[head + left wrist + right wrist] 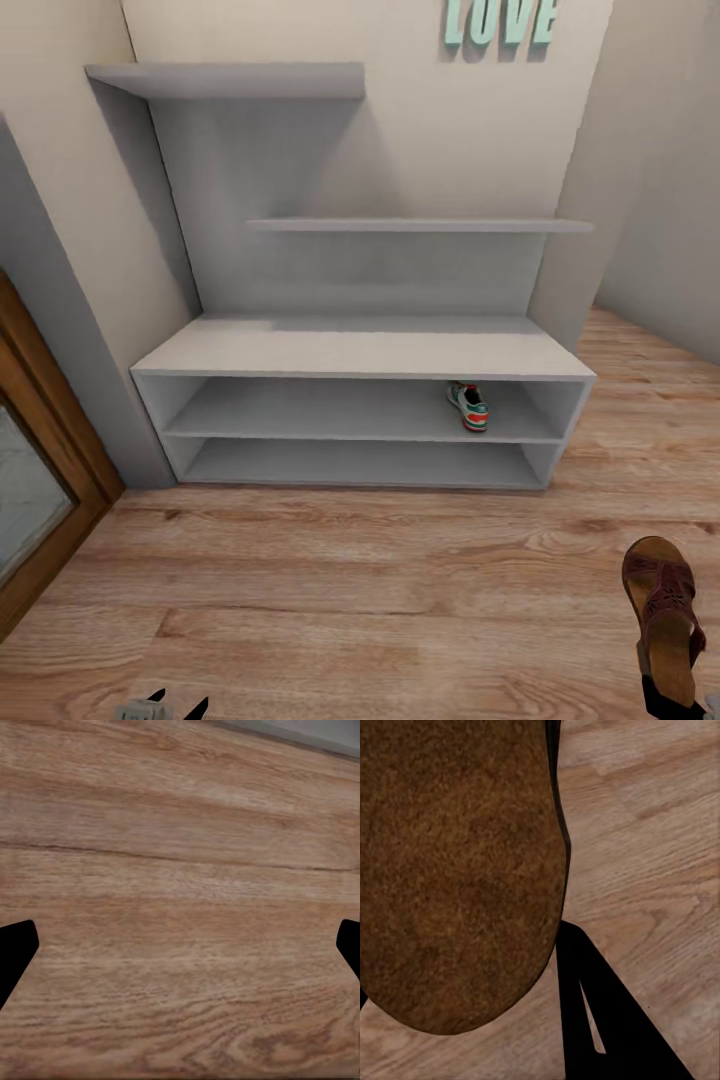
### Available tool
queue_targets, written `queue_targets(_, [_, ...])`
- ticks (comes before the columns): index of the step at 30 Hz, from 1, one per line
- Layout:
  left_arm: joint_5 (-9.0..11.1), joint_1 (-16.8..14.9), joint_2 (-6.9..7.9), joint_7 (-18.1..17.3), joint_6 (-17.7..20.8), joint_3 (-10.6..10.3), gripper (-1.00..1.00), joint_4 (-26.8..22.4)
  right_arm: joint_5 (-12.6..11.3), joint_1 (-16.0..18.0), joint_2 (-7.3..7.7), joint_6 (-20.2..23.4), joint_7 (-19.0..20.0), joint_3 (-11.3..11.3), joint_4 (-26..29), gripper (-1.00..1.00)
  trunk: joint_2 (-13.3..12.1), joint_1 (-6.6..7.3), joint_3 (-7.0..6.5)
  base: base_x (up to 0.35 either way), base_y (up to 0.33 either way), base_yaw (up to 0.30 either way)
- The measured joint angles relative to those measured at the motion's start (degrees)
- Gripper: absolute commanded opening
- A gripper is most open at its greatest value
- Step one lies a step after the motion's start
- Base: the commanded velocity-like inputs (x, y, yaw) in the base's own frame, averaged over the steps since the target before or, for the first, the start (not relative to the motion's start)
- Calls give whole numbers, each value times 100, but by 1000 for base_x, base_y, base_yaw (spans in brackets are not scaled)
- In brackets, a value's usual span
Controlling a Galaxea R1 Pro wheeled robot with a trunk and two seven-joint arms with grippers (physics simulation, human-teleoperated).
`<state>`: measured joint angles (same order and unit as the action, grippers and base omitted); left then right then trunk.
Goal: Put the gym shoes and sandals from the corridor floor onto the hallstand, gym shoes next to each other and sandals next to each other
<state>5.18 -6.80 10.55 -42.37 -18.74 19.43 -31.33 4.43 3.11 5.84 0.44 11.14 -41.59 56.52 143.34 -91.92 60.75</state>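
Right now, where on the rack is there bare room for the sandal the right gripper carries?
The hallstand's upper tier is bare left of the gym shoe, which sits near its right end; only a narrow strip remains beyond it. The lower tier and bench top look bare end to end. The sandal hangs over the corridor floor in the right gripper.
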Motion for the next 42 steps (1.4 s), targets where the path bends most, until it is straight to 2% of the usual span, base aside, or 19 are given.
queue_targets(17, [0,0,0,-4,1,0,100,-1,-4,0,0,0,0,-1,0,-100,0,0,0,-1,307,0])
queue_targets(31, [0,0,8,3,9,4,100,-6,-4,0,0,0,5,0,0,-100,0,-1,0,-99,299,0])
queue_targets(42, [1,-1,9,8,6,5,100,-4,-10,0,-3,0,10,5,31,-100,0,0,0,-8,66,0])
